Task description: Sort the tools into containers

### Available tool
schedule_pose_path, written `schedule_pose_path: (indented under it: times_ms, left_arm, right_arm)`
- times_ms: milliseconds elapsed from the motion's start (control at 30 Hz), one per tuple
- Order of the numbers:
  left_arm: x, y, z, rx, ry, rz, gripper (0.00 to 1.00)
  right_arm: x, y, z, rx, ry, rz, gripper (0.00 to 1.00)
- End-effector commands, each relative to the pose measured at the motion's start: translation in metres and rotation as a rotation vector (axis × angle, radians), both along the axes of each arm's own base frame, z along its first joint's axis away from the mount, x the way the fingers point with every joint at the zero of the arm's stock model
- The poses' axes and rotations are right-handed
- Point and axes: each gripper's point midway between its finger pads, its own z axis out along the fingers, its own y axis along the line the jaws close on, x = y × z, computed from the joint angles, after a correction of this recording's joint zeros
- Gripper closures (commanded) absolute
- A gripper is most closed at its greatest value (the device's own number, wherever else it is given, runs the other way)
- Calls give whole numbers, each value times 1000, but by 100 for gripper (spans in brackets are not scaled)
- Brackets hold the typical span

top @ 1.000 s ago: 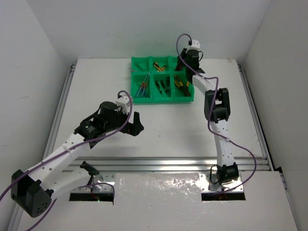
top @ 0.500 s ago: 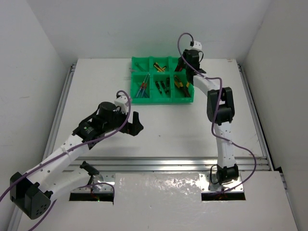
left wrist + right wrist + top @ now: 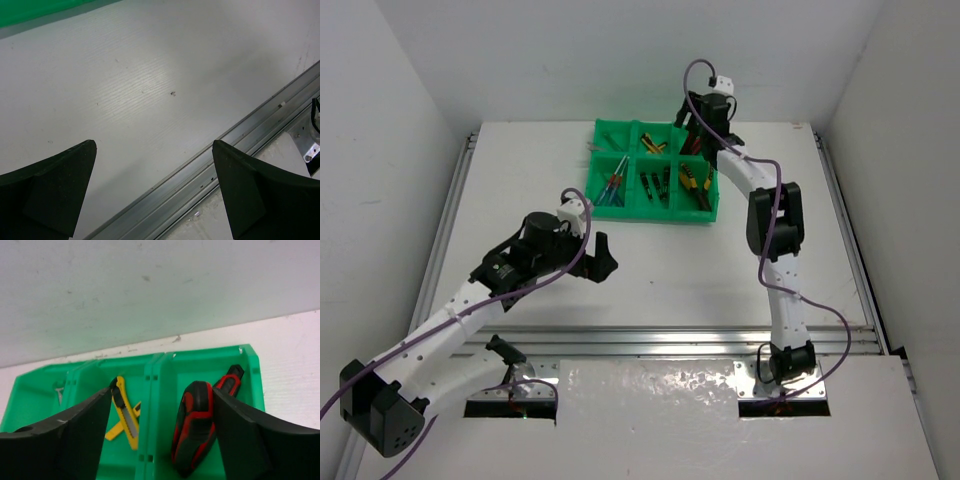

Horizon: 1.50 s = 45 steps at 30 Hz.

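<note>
Overhead view: green tray sits upper centre of the frame. No loose tool is visible on the white bench, so sorting looks close to done.

Right fingers hang over the tray's upper-right compartment, spread apart and holding nothing. In the wrist view two red-black utility knives lie in that compartment between the two fingers. Whether a finger touches them, I cannot tell.

Left fingers are lower left of centre, also parted and empty, over bare bench well apart from the tray.

Step in hand, as I judge it: clear the right arm from the compartment. Best done by rising straight up with the fingers spread, because the dividers are thin and the light tray could drag if a finger catches a wall.

Materials:
- Tray: glossy moulded plastic with square cells and rounded corners.
- Knives: chunky, rubbery-looking grips with curved backs.
- Yellow box cutters: slim, flat, hard plastic, crossed over each other in the next cell.
- Wrench: thin bare metal, in the cell at far left of the wrist view.
- Yellow-handled pliers and screwdrivers: in the tray's lower row.
- Bench: matte with fine ribbing.
</note>
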Motion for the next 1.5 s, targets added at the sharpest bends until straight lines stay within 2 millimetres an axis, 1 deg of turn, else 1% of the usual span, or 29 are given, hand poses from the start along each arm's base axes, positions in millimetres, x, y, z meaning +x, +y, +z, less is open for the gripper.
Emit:
schedule_pose_path:
  times_ms: [0,100,133,200,233,300,333,433,533,567,633,700,733,767,800,833,867,900,967,1033,1067,1100,1167,1200,1267,1300,1333,1400,1467]
  left_arm:
    - [3,-4,14,-30,-63,-19,0]
    - [3,-5,12,-28,-59,-20,0]
    - [3,-5,12,-28,-59,-20,0]
    - [5,-3,12,-20,-59,-7,0]
    - [6,-1,13,-20,-61,9,0]
    - [13,9,16,0,-82,75,0]
    - [16,13,18,-4,-84,109,0]
    - [33,35,22,-13,-89,225,0]
    - [38,43,27,-38,-92,245,0]
    - [41,50,28,-39,-95,271,0]
    - [46,60,34,-34,-120,320,0]
    - [55,83,47,-22,-167,443,0]
    - [61,104,52,4,-187,545,0]
    - [62,115,61,2,-212,598,0]
    - [65,125,75,-17,-239,661,0]
    - [67,142,84,-15,-266,742,0]
    - [65,149,100,-37,-305,773,0]
    - [65,155,108,-41,-335,792,0]
    - [62,168,129,-33,-403,838,0]
    - [60,181,136,-4,-423,894,0]
    - [59,184,140,7,-434,906,0]
    - [59,187,139,16,-437,916,0]
    - [56,193,139,22,-440,948,0]
    - [55,195,139,22,-442,958,0]
    - [48,198,143,8,-469,968,0]
    - [44,199,144,-1,-480,967,0]
    - [37,200,144,-19,-499,969,0]
    - [25,201,149,-65,-537,970,0]
    - [21,199,137,-75,-536,954,0]
  right_arm:
    - [8,-1,18,2,-29,-9,20]
    - [10,-2,26,-15,-46,-1,5]
    - [14,-1,42,-18,-75,2,5]
    - [17,-2,56,-51,-89,15,2]
    - [17,0,79,-53,-125,30,1]
    - [13,-1,100,-87,-155,48,1]
    - [7,-4,123,-107,-185,49,1]
    - [-3,-24,161,-155,-227,-14,1]
    - [-10,-43,190,-211,-253,-70,1]
    - [-15,-46,189,-224,-222,-68,1]
    - [-30,-45,193,-222,-175,-54,1]
    - [-74,-39,190,-254,-88,4,1]
    - [-112,-33,241,-247,-176,17,1]
    - [-132,-30,243,-265,-178,45,1]
    - [-152,-29,204,-303,-93,78,1]
    - [-175,-30,196,-315,-43,97,1]
    - [-208,-40,198,-316,-17,90,1]
    - [-227,-44,194,-312,12,91,1]
    - [-284,-54,173,-333,73,101,1]
    - [-317,-64,163,-348,81,96,1]
    - [-345,-74,159,-341,66,97,1]
    - [-358,-79,157,-344,66,92,1]
    - [-389,-94,136,-347,129,69,1]
    - [-406,-101,145,-314,92,54,1]
    - [-435,-103,128,-304,110,100,1]
    - [-440,-104,126,-298,100,107,1]
    - [-447,-105,111,-304,124,120,1]
    - [-460,-109,107,-304,115,127,1]
    - [-469,-114,95,-324,133,130,1]
